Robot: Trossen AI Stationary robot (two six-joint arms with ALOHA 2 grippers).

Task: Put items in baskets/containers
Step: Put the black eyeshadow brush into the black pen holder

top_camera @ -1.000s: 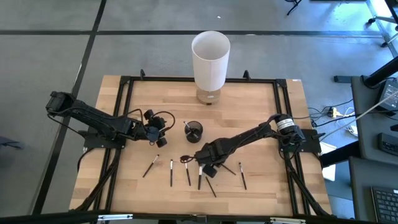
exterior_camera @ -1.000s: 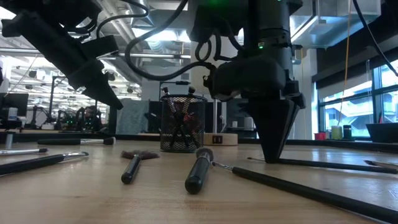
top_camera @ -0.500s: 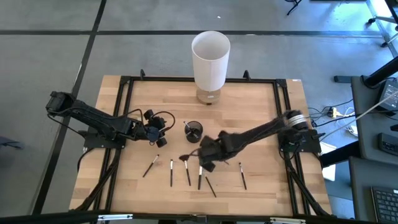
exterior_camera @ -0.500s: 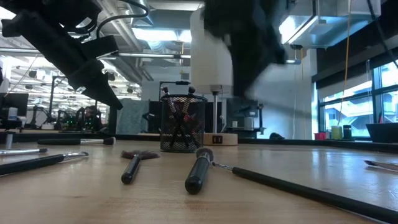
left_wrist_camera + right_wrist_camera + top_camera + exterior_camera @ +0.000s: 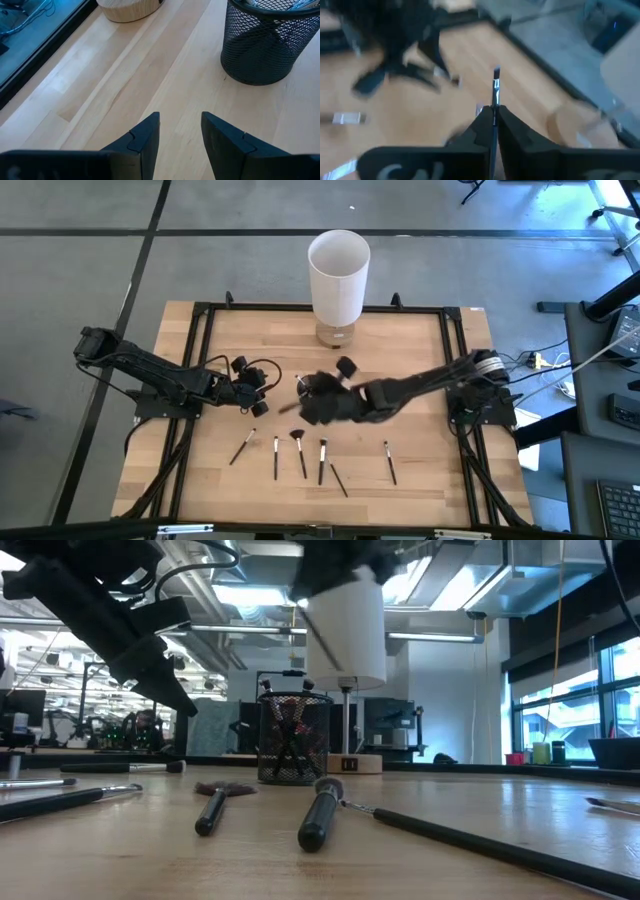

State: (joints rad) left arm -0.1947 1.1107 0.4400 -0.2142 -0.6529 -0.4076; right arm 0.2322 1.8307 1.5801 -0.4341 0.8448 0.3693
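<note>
Now the right gripper (image 5: 492,117), jaws pinched on a brush (image 5: 495,92), hangs above the dark cup (image 5: 265,42); next comes lowering and release. Left gripper (image 5: 180,135) waits just left of it, jaws parted, empty.

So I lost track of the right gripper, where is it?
High view: the right gripper is mid-table beside the mesh cup, with the white cylinder beyond, shut on a makeup brush.

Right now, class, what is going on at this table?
The right hand is shut on a thin makeup brush and is over the small dark mesh cup in the middle of the table. The left hand waits open beside the cup. Several brushes lie on the wood nearer the front.
</note>
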